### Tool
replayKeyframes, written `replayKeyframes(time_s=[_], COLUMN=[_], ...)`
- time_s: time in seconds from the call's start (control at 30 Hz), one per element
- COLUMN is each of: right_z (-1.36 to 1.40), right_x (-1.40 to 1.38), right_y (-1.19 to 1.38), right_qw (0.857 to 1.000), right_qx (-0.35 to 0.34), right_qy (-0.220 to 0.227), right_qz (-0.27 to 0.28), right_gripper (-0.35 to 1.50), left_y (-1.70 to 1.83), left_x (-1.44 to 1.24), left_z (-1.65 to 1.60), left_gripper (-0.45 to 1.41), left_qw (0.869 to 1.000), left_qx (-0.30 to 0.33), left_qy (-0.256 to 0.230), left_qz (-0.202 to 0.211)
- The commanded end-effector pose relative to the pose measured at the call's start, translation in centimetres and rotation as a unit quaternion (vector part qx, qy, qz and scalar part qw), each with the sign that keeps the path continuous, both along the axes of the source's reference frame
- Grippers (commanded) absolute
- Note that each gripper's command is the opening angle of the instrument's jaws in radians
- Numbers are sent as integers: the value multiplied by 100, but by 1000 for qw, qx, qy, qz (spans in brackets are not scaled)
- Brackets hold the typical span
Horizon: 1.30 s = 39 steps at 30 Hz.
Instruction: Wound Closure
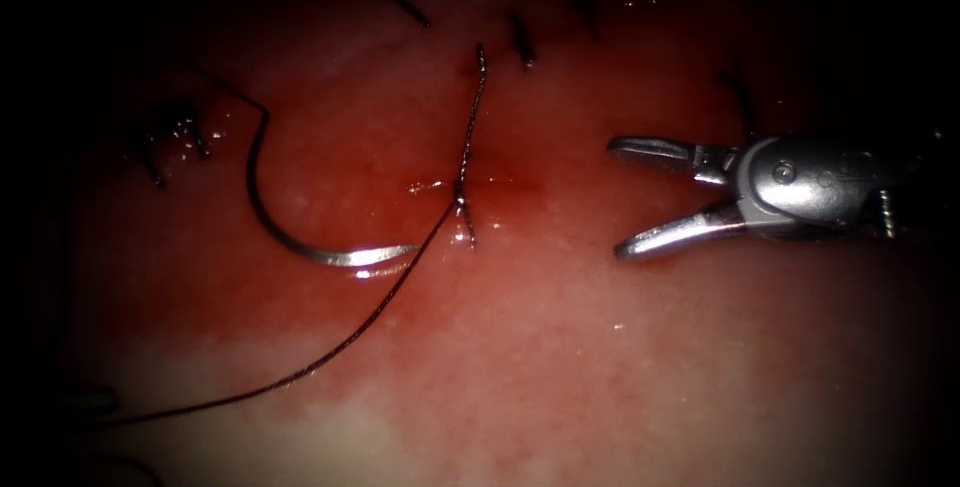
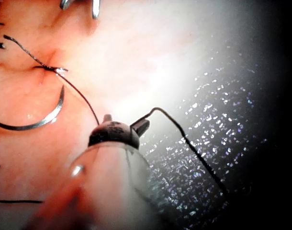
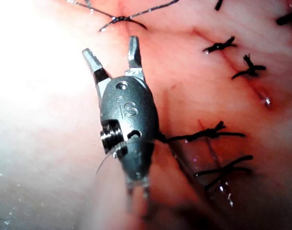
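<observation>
Needle (image 1: pixel 300 242) lies loose on the tissue (image 1: pixel 560 347), left of the cut, in neither hand.

Several knotted stitches (image 3: pixel 218 132) are in place; the thread (image 1: pixel 466 137) is crossed over at the cut (image 1: pixel 470 192), in at least a first throw as far as I can judge. My right hand (image 1: pixel 620 197) hovers wide and empty. The left wrist view adds my left hand (image 2: pixel 124 125) holding the thread's tail.

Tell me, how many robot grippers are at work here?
2. The right gripper, at the endoscope view's right, is open and empty; the left gripper, seen in its wrist view, holds the thread. The needle lies loose on the tissue.
</observation>
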<state>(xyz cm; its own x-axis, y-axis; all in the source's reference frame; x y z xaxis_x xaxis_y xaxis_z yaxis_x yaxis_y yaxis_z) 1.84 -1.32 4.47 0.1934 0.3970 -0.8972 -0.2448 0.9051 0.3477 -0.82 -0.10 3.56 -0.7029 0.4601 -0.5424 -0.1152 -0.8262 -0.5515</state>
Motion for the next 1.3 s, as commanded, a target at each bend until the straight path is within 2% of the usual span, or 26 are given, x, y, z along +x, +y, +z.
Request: replayKeyframes(time_s=[0.03, 0.13, 0.37, 0.43, 0.57, 0.67, 0.73, 0.83, 0.93, 0.97, 1.0, 1.07, 1.2, 1.3], right_z=[4, 4, 4, 3, 3, 3, 3, 3, 3, 3, 3, 3, 4, 6], right_x=[6, 6, 6, 5, 5, 5, 5, 4, 3, 3, 3, 4, 6, 8], right_y=[-7, -7, -7, -7, -7, -7, -7, -7, -7, -7, -7, -7, -8, -10], right_qw=[1000, 1000, 1000, 1000, 1000, 1000, 1000, 1000, 1000, 1000, 1000, 1000, 1000, 1000], right_qx=[1, 1, 1, 2, 2, 2, 2, 2, 2, 2, 2, -1, -2, 0], right_qy=[1, 1, 1, 1, 1, 1, 1, 1, 2, 2, 1, 1, 0, 1], right_qz=[-1, -1, -1, -1, -1, -1, -1, -2, -2, -2, -2, -2, -2, -5], right_gripper=[93, 93, 93, 93, 93, 93, 93, 93, 93, 93, 93, 93, 93, 93], left_y=[-11, -16, -19, -3, 24, 45, 63, 62, 45, 45, 36, 26, 17, 7], left_x=[-6, -6, -19, -20, -25, -39, -58, -63, -46, -46, -34, -18, 3, 21], left_z=[7, 17, 42, 55, 76, 90, 92, 90, 79, 79, 75, 71, 67, 66], left_gripper=[49, 47, 47, 54, 49, 46, 51, 52, 49, 49, 47, 46, 44, 41], left_qw=[1000, 999, 998, 999, 998, 999, 997, 997, 1000, 1000, 1000, 997, 994, 987], left_qx=[-3, -7, -12, -13, -25, -35, -43, -40, -20, -20, -5, 8, 19, 26], left_qy=[3, 22, 39, 37, 48, 23, -25, -35, -9, -9, 20, 50, 66, 100], left_qz=[13, 37, 39, 31, 12, -26, -58, -61, -16, -16, 21, 65, 87, 123])
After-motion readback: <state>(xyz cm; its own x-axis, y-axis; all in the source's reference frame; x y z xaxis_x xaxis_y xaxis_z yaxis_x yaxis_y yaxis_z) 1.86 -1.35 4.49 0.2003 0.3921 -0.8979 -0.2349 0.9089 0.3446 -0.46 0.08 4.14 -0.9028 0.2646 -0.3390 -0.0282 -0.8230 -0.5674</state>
